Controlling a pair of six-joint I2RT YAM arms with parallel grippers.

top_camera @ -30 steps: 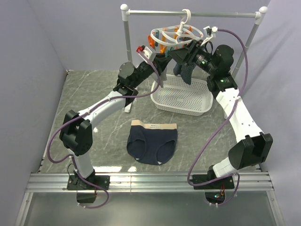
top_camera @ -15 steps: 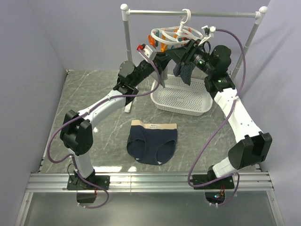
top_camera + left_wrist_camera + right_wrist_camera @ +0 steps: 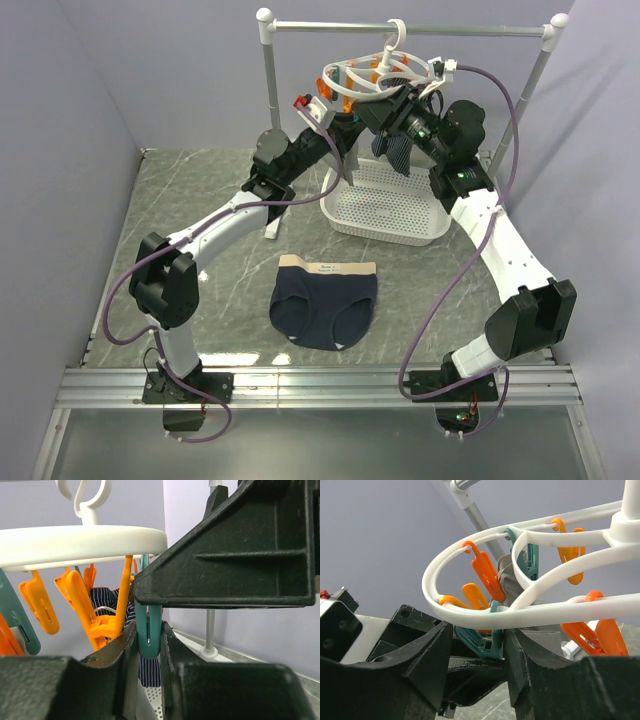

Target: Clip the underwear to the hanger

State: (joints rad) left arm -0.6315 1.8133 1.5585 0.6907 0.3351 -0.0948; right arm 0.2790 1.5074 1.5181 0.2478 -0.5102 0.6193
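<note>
Navy underwear (image 3: 325, 300) lies flat at the centre of the table (image 3: 200, 200), waistband far, long axis left-right, well nearer than both grippers. Hanger (image 3: 372, 75) hangs far. Left gripper (image 3: 340, 108) clamps a teal clothespin (image 3: 149, 635). Right gripper (image 3: 398, 108) straddles the same teal clothespin (image 3: 480, 635); grip indeterminate. Neither arm is clearly nearer.

A grey metal rail stand (image 3: 400, 29) spans the far side of the scene, a horizontal bar carried on two upright posts with white caps; below it a white perforated basket (image 3: 390, 235) sits on the far right part of the table (image 3: 200, 190), whose top is dark grey with pale marble veins; a navy pinstriped cloth (image 3: 397, 155) hangs above the basket's far edge; plain lilac walls (image 3: 70, 120) close the left, right and far sides; an aluminium frame (image 3: 320, 385) runs along the near edge.
</note>
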